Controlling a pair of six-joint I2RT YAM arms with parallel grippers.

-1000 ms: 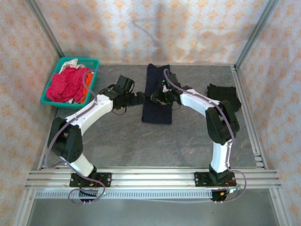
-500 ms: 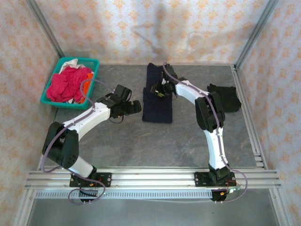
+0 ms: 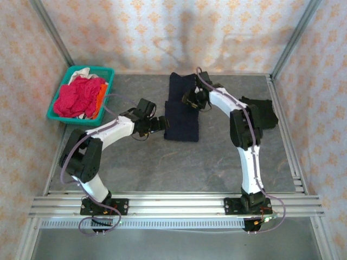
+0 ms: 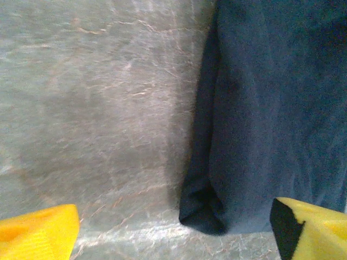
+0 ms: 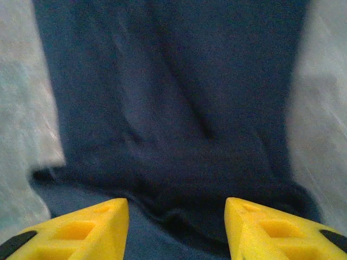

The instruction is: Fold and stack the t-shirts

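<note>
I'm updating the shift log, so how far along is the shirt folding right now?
Done: the black shirt looks folded at the right. In hand: the navy shirt lies in a long folded strip; the open left gripper is at its near-left corner, the open right gripper over its middle. Left: the magenta, orange and white shirts heaped in the teal basket, plus stacking.

No readable txt, labels, brands, nos. or signs in any view.
</note>
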